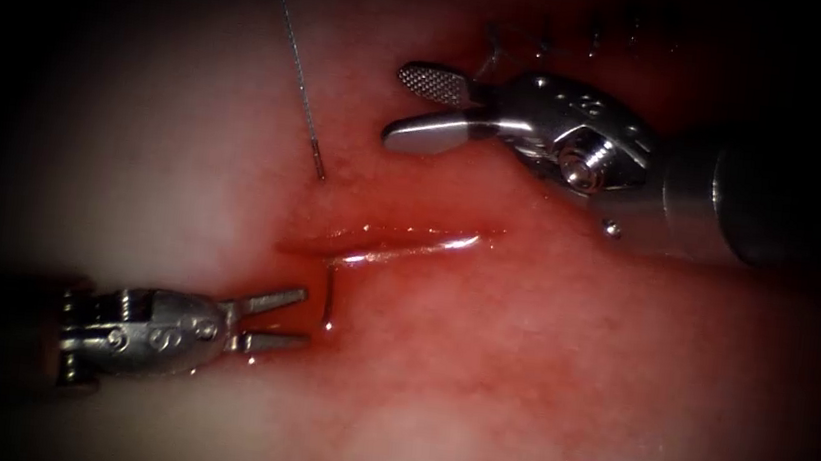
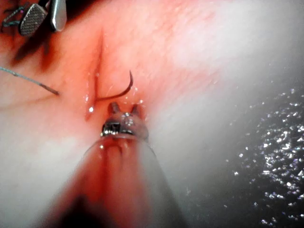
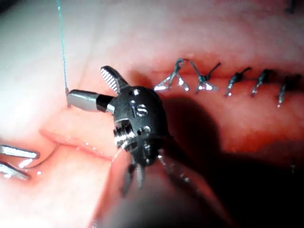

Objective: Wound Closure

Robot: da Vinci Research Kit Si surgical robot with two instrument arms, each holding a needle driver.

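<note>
The cut (image 1: 400, 240) runs across the red, wet tissue (image 1: 517, 371). Near its left end the curved needle (image 1: 329, 298) is in the tissue: a dark length of it stands out on the near side of the cut, seen as an arc (image 2: 121, 92) in the left wrist view. On the far side the thread (image 1: 293, 38) comes down to a dark end at the tissue surface. My left tool (image 1: 304, 319) lies just left of the exposed needle, jaws open, holding nothing. Beyond the cut, my right tool (image 1: 397, 107) is open and holds nothing; it also shows in its own wrist view (image 3: 88, 84).
Several dark finished stitches (image 3: 235, 80) with short cut ends line the closed stretch of the wound behind the right tool. Red fluid (image 1: 371, 227) pools along the cut. The thread (image 3: 61, 47) trails away over pale tissue.
</note>
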